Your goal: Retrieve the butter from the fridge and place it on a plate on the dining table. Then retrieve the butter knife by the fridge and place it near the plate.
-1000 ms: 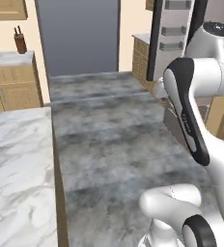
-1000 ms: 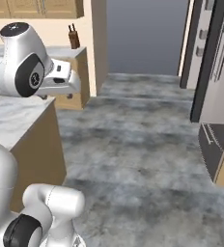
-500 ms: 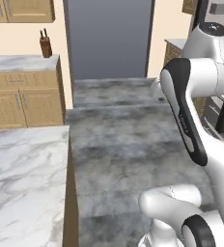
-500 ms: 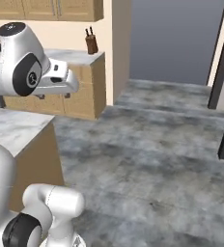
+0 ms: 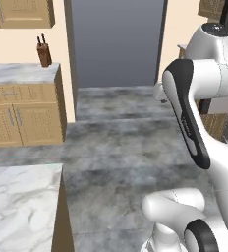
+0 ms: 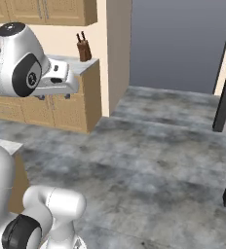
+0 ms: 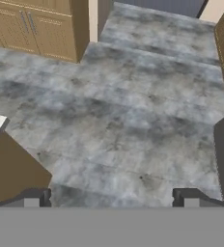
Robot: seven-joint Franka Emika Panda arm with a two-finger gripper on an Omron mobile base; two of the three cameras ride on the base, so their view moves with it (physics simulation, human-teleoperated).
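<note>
Hovering over grey floor, the hand (spread wide) holds nothing.

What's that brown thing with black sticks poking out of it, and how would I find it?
Look for the marble counter over the wooden cabinets by the peach wall. At its end nearest the grey doorway stands the knife block, a small brown wooden block. Dark handles stick out of its top, and nothing else stands beside it.

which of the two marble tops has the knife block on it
The far counter against the wall, above the wooden cabinet doors, bears the knife block at its end. The near marble top by the base does not.
</note>
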